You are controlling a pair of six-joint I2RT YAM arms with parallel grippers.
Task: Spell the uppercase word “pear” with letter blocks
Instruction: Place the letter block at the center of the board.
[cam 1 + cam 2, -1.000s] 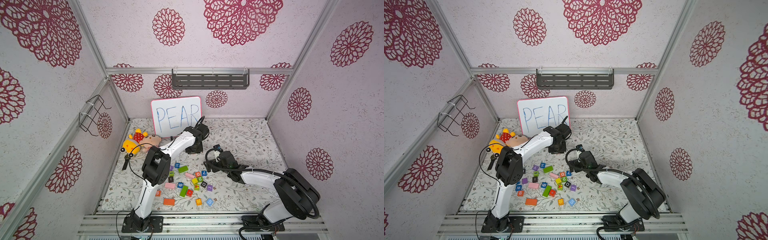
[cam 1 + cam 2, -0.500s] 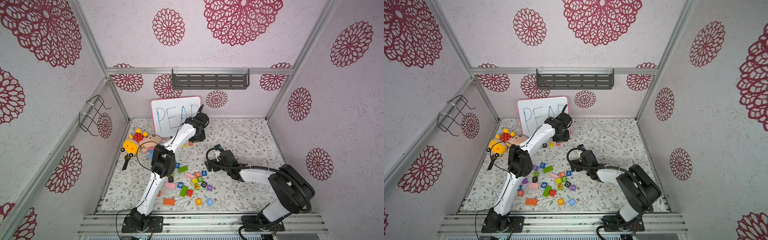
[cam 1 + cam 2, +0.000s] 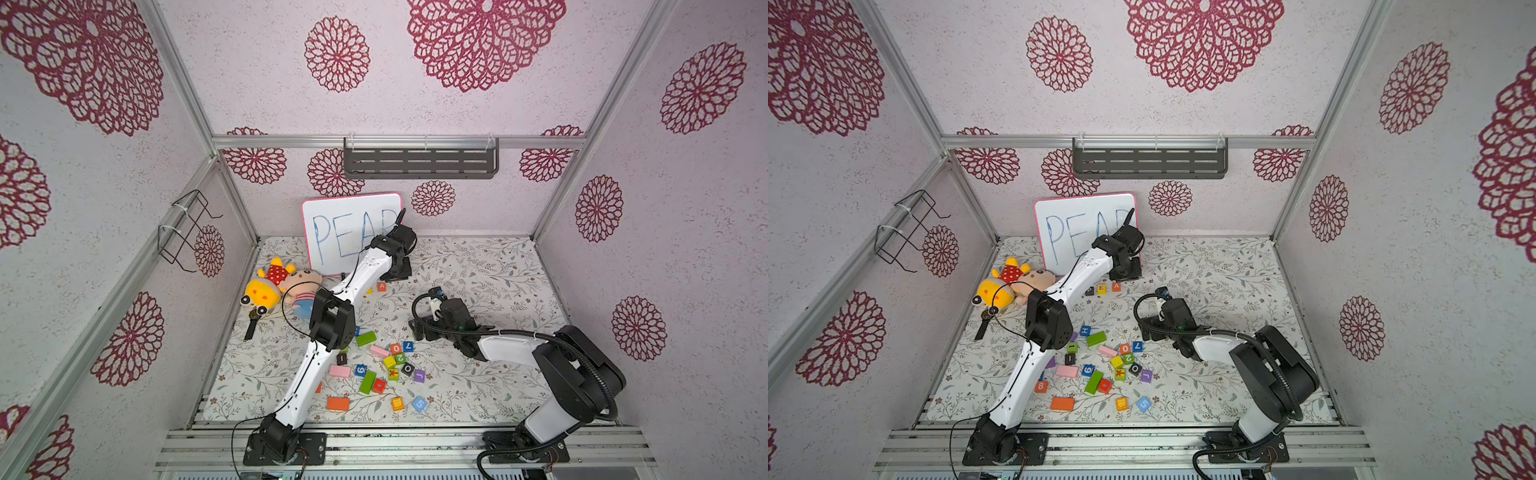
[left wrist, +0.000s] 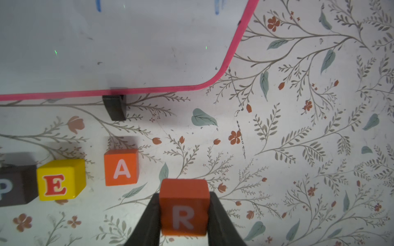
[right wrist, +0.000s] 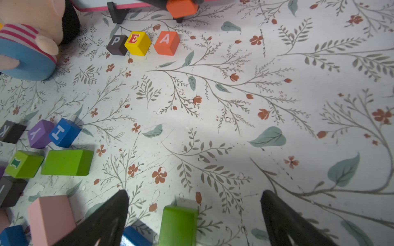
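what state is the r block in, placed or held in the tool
Held: the left tool is shut on the R block, fingers against both sides, beside the A block.

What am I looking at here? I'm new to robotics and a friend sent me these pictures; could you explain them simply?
This is a robot with a left arm and a right arm, fixed at the near edge of a floral mat. The two wide pictures come from one camera head above; the two close-ups come from cameras on the arms' wrists. The left gripper is shut on an orange-red R block, beside a row of P block, E block and A block lying before a whiteboard. The right gripper is open and empty, hovering over a green oblong block near a heap of loose blocks. Plush toys lie at the side.
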